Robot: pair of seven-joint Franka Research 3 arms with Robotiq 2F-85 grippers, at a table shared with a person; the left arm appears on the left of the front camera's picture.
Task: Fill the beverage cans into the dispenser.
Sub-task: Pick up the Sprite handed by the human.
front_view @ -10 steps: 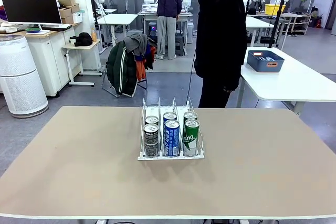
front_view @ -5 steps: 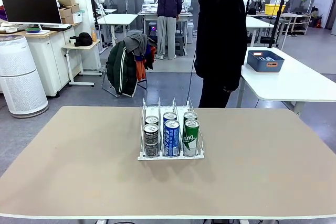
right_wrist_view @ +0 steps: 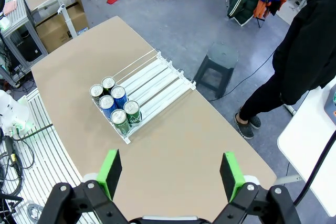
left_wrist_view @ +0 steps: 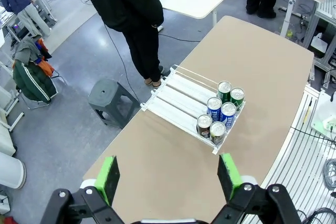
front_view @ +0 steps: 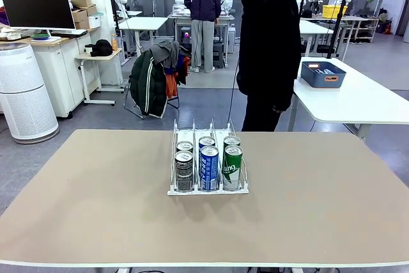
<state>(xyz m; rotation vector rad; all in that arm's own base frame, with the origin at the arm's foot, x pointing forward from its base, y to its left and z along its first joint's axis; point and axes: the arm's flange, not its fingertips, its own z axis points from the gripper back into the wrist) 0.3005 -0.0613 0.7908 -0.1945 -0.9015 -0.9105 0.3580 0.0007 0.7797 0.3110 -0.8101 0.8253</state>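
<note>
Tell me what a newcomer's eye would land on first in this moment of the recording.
Six beverage cans stand two deep at the robot-side end of the dispenser in the middle of the table: black left lane, blue middle, green right. A person in dark clothes stands at the far edge, just behind it. The left gripper and right gripper hang high above, jaws wide open.
</note>
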